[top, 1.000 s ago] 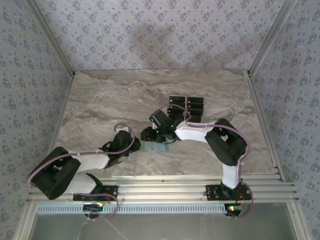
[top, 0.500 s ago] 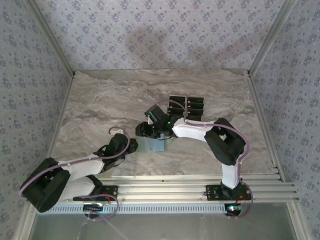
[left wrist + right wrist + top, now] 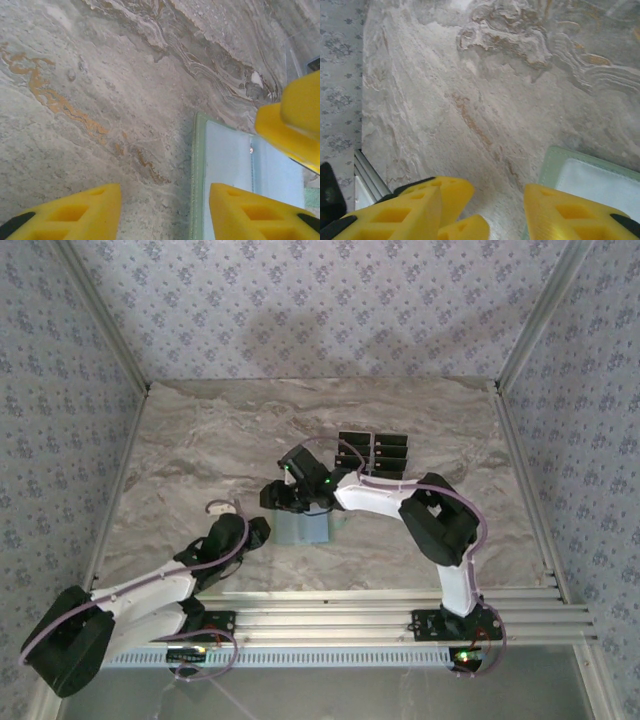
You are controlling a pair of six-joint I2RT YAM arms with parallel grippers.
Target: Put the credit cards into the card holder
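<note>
The card holder (image 3: 304,529) lies open and flat on the marble table, grey-blue inside with a pale green rim (image 3: 196,170). Several black credit cards (image 3: 373,456) lie in two short columns behind it, to the right. My left gripper (image 3: 262,532) sits at the holder's left edge, open, with bare marble and the rim between its yellow fingers (image 3: 165,210). My right gripper (image 3: 270,498) hovers low at the holder's far left corner, open and empty (image 3: 495,200). The holder's corner (image 3: 580,175) shows beside its right finger.
The right arm's links (image 3: 440,520) arch over the table between the holder and the cards. An aluminium rail (image 3: 400,605) runs along the near edge. Patterned walls (image 3: 60,420) close in the left, back and right sides.
My left gripper has gone from shut to open, and its arm has drawn back toward the near left. My right gripper has shifted left, past the holder's far left corner.
</note>
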